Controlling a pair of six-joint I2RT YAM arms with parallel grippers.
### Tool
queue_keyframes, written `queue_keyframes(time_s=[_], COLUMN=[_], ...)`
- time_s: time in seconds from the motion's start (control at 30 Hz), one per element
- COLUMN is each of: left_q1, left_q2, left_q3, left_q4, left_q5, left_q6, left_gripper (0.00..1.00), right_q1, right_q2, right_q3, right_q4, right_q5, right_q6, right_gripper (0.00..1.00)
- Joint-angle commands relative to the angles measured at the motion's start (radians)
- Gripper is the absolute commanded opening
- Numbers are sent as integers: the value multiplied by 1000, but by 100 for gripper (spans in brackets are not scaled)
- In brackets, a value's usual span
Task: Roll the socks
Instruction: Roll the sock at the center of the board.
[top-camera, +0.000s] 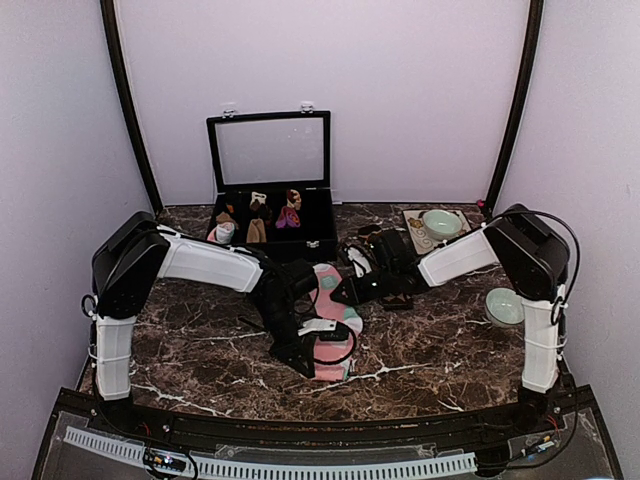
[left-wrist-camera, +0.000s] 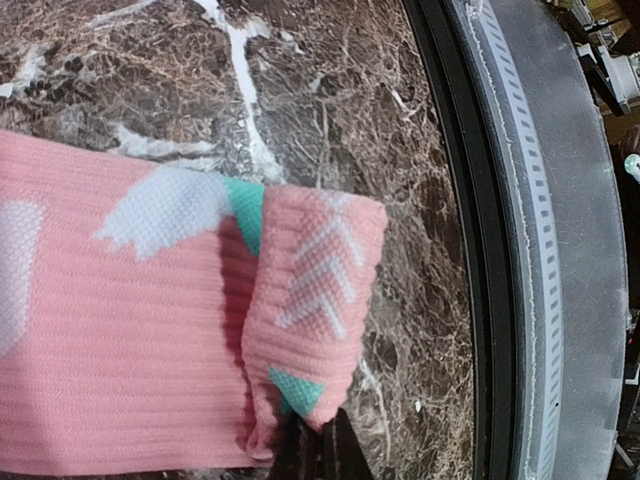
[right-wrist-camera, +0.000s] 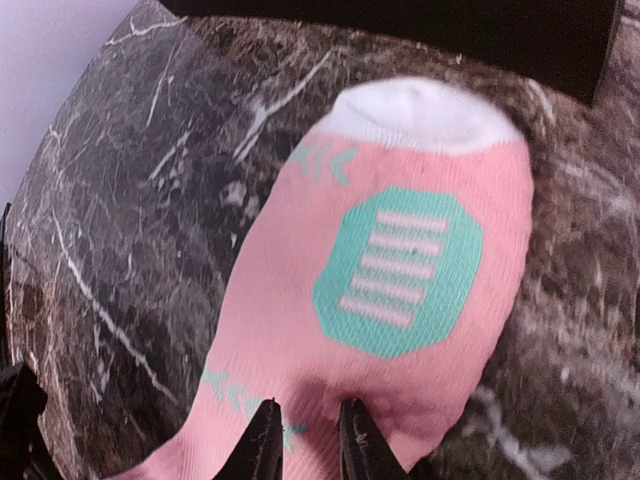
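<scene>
A pink sock (top-camera: 328, 282) with mint-green patches lies lengthwise on the marble table between both arms. My left gripper (top-camera: 318, 352) is at its near end. In the left wrist view the left gripper (left-wrist-camera: 320, 442) is shut on the cuff (left-wrist-camera: 310, 290), which is folded back over the sock's leg (left-wrist-camera: 120, 350). My right gripper (top-camera: 346, 290) is at the far end. There the right gripper (right-wrist-camera: 305, 425) presses into the pink sock (right-wrist-camera: 400, 270) below the mint patch. Its jaws stand narrow, with fabric between them, not yet pinched. The white toe (right-wrist-camera: 420, 110) points away.
A black case (top-camera: 268, 150) with its lid up stands at the back and holds small sock bundles (top-camera: 258, 225). A green bowl (top-camera: 440, 222) sits on a patterned mat at the back right. Another pale green dish (top-camera: 503, 305) lies by the right arm. The table's black front rail (left-wrist-camera: 500, 250) runs close to the cuff.
</scene>
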Motion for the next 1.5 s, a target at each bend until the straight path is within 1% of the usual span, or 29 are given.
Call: queue_keyframes(time_s=[0.0, 0.1, 0.17, 0.23, 0.33, 0.43, 0.5, 0.57, 0.67, 0.77, 0.87, 0.93, 1.03, 1.13, 1.3, 1.47], left_q1=[-1, 18, 38, 57, 61, 62, 63, 67, 72, 79, 82, 85, 87, 89, 90, 90], left_q2=[10, 21, 42, 64, 88, 111, 134, 161, 201, 233, 263, 281, 294, 306, 315, 320], left_q3=[-14, -12, 3, 22, 40, 59, 82, 110, 164, 203, 230, 241, 251, 270, 290, 303], left_q4=[-3, 21, 24, 17, 7, -2, -19, -42, -89, -131, -165, -184, -193, -207, -218, -227], left_q5=[-96, -99, -102, -95, -58, -15, 0, 20, 68, 105, 121, 129, 125, 120, 106, 91], left_q6=[-62, -95, -117, -135, -151, -179, -191, -209, -233, -252, -267, -270, -277, -282, -285, -286], left_gripper=[0, 0, 0, 0, 0, 0, 0, 0, 0, 0, 0, 0, 0, 0, 0, 0], right_q1=[-10, -10, -7, -4, -5, -7, -6, 6, 75, 156, 269, 350, 429, 465, 470, 468], right_q2=[65, 59, 10, -80, -213, -379, -489, -585, -724, -824, -910, -940, -912, -811, -634, -520], right_q3=[114, 134, 81, -1, -122, -297, -422, -522, -670, -745, -822, -842, -817, -746, -636, -559], right_q4=[-105, -90, 4, 123, 238, 361, 427, 431, 400, 298, 276, 264, 236, 207, 231, 261], right_q5=[90, 152, 144, 124, 132, 156, 165, 151, 148, 147, 203, 252, 296, 305, 282, 291], right_q6=[-18, -19, -15, -14, -6, -1, -3, -46, -174, -284, -365, -405, -481, -558, -661, -732], right_gripper=[18, 18, 21, 26, 37, 41, 43, 43, 44, 42, 39, 39, 38, 36, 33, 31])
